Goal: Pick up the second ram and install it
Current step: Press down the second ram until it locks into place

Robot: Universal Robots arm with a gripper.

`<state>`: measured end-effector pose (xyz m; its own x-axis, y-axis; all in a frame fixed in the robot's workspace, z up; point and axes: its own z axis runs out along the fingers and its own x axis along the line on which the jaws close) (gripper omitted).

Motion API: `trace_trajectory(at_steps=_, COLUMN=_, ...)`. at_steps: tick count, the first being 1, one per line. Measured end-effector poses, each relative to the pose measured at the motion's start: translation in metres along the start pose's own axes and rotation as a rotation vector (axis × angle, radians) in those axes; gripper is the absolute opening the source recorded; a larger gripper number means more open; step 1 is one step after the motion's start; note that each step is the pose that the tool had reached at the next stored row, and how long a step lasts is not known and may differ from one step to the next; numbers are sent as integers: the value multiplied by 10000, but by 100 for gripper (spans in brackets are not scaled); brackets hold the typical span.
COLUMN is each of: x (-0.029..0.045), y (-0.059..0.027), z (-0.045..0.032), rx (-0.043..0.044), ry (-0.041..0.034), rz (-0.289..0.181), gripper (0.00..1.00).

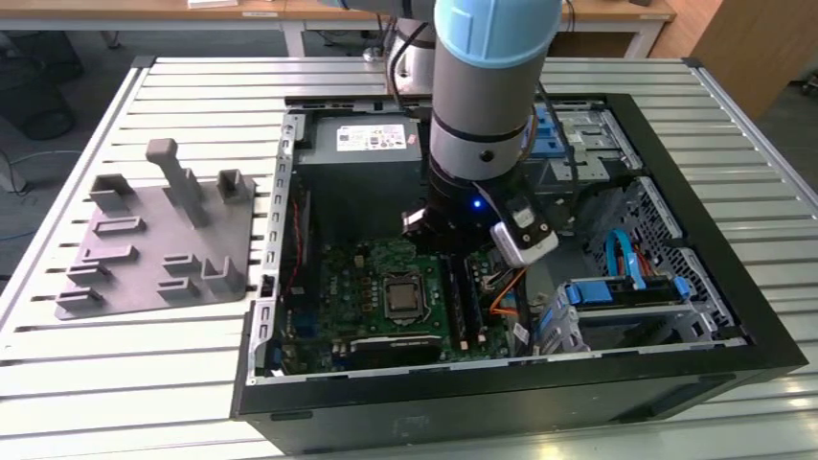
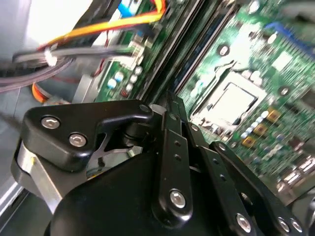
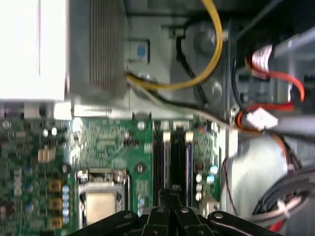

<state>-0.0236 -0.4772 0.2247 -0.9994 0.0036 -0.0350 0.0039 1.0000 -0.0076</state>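
Note:
My gripper hangs inside the open computer case, low over the green motherboard and right above the memory slots. Its black fingers are shut together, and nothing shows between them in either wrist view. A thin blue strip, seen edge-on, stands in the slot just beside the fingertips. It looks like a ram stick seated in its slot, but I cannot tell whether it is the second ram. In the second wrist view the fingers point down at the long dark slots.
The processor socket lies beside the slots, with the power supply behind it. Orange and blue cables and the drive cage crowd the exterior view's right. The grey pegged tray sits on the slatted table outside the case.

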Motion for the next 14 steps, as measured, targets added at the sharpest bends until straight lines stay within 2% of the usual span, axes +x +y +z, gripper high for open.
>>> trace_trajectory(at_steps=5, x=3, y=-197, z=24, rx=5, ry=0, rz=-1, gripper=10)
trace_trajectory(at_steps=8, x=4, y=-268, z=38, rx=18, ry=0, rz=-1, gripper=10)
trace_trajectory(at_steps=14, x=4, y=-300, z=47, rx=20, ry=1, rz=-1, gripper=10)
